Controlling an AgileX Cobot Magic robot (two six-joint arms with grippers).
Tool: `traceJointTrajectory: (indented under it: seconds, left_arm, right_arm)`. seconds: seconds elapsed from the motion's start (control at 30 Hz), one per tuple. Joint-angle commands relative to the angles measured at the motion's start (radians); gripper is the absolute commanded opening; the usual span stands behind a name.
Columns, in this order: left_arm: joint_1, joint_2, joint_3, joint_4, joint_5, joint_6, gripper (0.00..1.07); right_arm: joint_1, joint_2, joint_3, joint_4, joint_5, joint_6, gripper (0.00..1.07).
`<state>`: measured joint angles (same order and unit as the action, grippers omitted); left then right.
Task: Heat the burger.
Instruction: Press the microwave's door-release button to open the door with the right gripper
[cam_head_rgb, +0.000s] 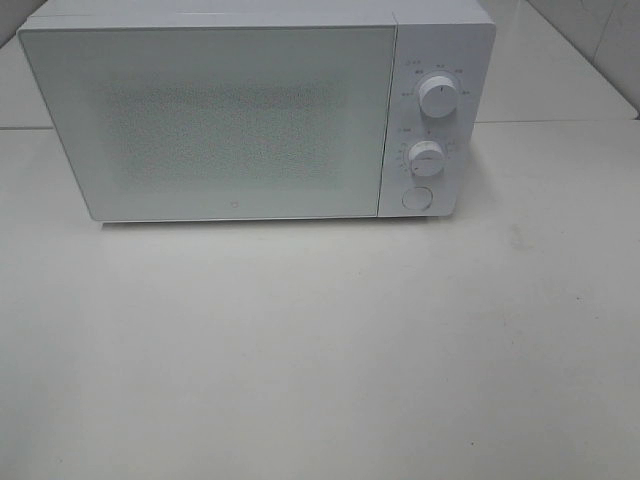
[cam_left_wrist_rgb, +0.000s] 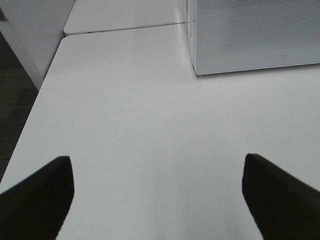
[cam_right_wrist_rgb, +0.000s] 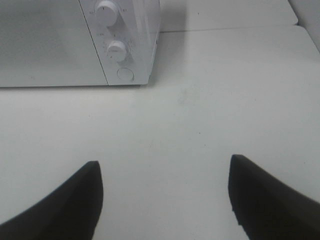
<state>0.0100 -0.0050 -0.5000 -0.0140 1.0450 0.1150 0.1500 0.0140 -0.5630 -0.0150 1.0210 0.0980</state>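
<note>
Wide-open, empty jaws of the left gripper (cam_left_wrist_rgb: 156, 165) and right gripper (cam_right_wrist_rgb: 164, 165) hang over the desk (cam_head_rgb: 320, 350), facing the closed microwave (cam_head_rgb: 210, 110).

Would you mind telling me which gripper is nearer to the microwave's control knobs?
Right. The right gripper faces the knobs across the table; the left gripper sits off the door end of the microwave, knobs out of its view.
</note>
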Motion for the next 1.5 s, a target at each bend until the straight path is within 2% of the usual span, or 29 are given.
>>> traceJointTrajectory:
  seconds: [0.03,0.17,0.3,0.43,0.6,1.0,1.07,1.13,1.17,1.23,1.27,1.37,1.43,1.5]
  left_arm:
    - [0.003,-0.021,0.004,0.002,-0.008,-0.007,0.84]
    - [0.003,-0.021,0.004,0.002,-0.008,-0.007,0.84]
    - [0.003,-0.021,0.004,0.002,-0.008,-0.007,0.84]
    - [0.003,-0.021,0.004,0.002,-0.008,-0.007,0.84]
    - [0.003,-0.021,0.004,0.002,-0.008,-0.007,0.84]
    - [0.003,-0.021,0.004,0.002,-0.008,-0.007,0.84]
    - [0.003,-0.021,0.004,0.002,-0.008,-0.007,0.84]
    - [0.003,-0.021,0.004,0.002,-0.008,-0.007,0.84]
    - [0.003,-0.021,0.004,0.002,-0.008,-0.007,0.84]
    - [0.003,-0.021,0.004,0.002,-0.008,-0.007,0.84]
    - [0.003,-0.021,0.004,0.002,-0.008,-0.007,0.84]
    - [0.003,-0.021,0.004,0.002,-0.008,-0.007,0.84]
    - [0.003,-0.021,0.004,0.002,-0.008,-0.007,0.84]
    - [0.003,-0.021,0.004,0.002,-0.008,-0.007,0.84]
  right_arm:
    - [-0.006,0.038,-0.020,-0.008,-0.045,-0.015,0.70]
    - [-0.002,0.107,-0.006,-0.007,-0.163,-0.015,0.70]
    - [-0.002,0.220,0.060,-0.003,-0.380,-0.015,0.70]
    - [-0.002,0.293,0.099,-0.003,-0.494,-0.015,0.70]
    - [-0.002,0.464,0.151,-0.002,-0.733,-0.014,0.70]
    - [-0.002,0.779,0.166,-0.002,-1.105,0.019,0.70]
    - [-0.002,0.882,0.173,-0.004,-1.273,0.019,0.70]
    - [-0.002,0.904,0.179,-0.004,-1.313,0.019,0.70]
    - [-0.002,0.942,0.198,-0.004,-1.421,0.018,0.70]
    - [-0.002,0.958,0.206,-0.004,-1.464,0.016,0.70]
    - [-0.002,0.995,0.228,-0.004,-1.574,0.006,0.70]
    - [-0.002,1.014,0.237,-0.003,-1.627,0.004,0.70]
    - [-0.002,1.090,0.272,0.007,-1.798,-0.031,0.70]
    - [-0.002,1.107,0.278,0.020,-1.824,-0.042,0.70]
